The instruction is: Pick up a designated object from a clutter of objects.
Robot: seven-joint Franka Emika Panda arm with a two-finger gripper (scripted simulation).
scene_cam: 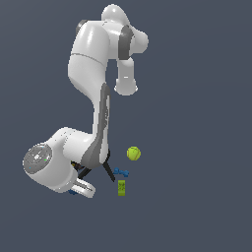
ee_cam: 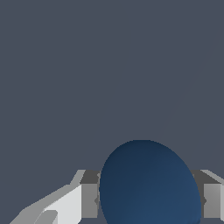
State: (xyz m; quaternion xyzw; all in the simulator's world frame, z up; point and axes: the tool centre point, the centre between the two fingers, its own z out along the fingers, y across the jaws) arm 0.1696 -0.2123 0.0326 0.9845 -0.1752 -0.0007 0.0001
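— Where is the dark blue ball [ee_cam: 148,183]?
— Between the gripper [ee_cam: 148,199] fingers [ee_cam: 89,197], which pinch it; round, it has no long axis.
— What else shows?
— One tennis ball [scene_cam: 133,153], one blue piece [scene_cam: 121,172], one green block [scene_cam: 121,187].
— The arm [scene_cam: 96,93]?
— Folded down low beside the clutter.

In the wrist view the dark blue ball [ee_cam: 149,183] is cut off by the picture's lower edge, and it hides the inner faces of the gripper [ee_cam: 149,200] fingers [ee_cam: 89,199], so contact cannot be confirmed. In the exterior view the arm [scene_cam: 93,128] covers part of the gripper and most of the ball, and also part of a black clamp [scene_cam: 107,170]. The small blue piece [scene_cam: 121,172] and green block [scene_cam: 121,187] are too small to read in detail.
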